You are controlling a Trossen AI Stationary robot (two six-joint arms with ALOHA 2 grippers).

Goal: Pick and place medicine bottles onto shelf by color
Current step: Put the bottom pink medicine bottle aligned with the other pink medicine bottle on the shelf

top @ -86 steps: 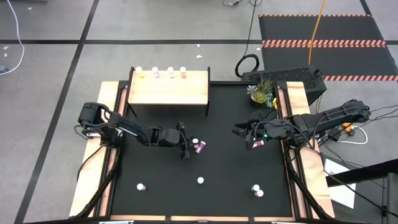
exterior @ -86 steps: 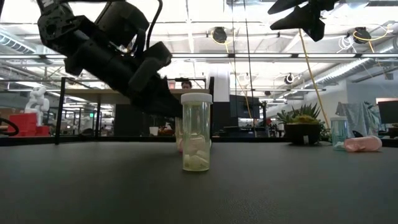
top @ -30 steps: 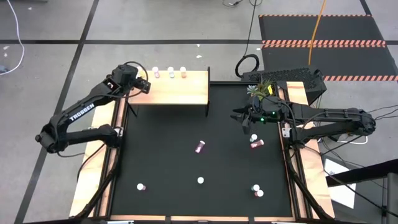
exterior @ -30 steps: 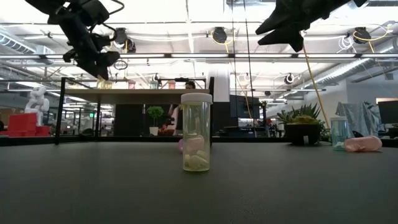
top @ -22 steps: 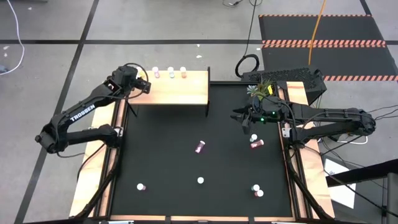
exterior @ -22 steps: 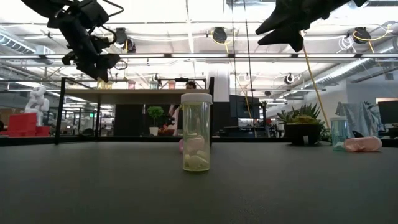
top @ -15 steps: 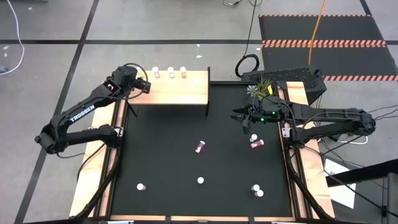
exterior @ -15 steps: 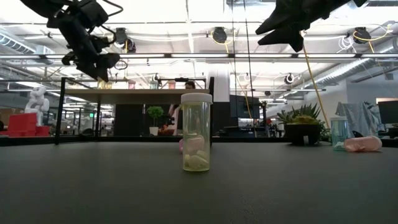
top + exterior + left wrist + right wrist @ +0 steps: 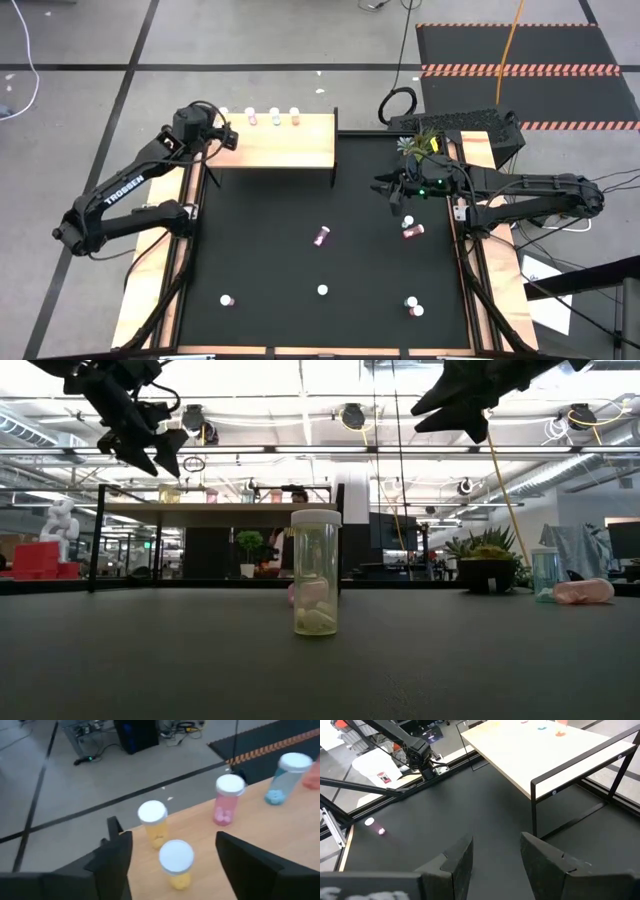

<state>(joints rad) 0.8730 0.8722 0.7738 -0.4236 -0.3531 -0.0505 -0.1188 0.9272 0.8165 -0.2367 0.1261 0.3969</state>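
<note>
The shelf [image 9: 285, 150], a light-wood board on a thin black frame, stands at the table's far left. My left gripper [image 9: 172, 840] is open above its far left corner. Its fingers stand on either side of an upright yellow medicine bottle [image 9: 176, 862] without touching it. A second yellow bottle [image 9: 152, 822], a pink one [image 9: 229, 797] and a blue one [image 9: 287, 772] stand in a row behind it. My right gripper [image 9: 393, 197] hangs open over the table's right side with nothing between its fingers. Several more bottles lie or stand on the black table, among them a magenta one [image 9: 320, 237].
A pale bottle [image 9: 316, 572] stands upright mid-table, and a pink one [image 9: 583, 591] lies on its side at the right. White-capped bottles [image 9: 227, 299] [image 9: 412, 305] sit near the front edge. A green potted plant [image 9: 420, 148] stands at the far right corner.
My left gripper has opened and let go of the yellow bottle, which now stands on the shelf's far left corner. It has then drawn back a little, up and toward the table's left edge.
</note>
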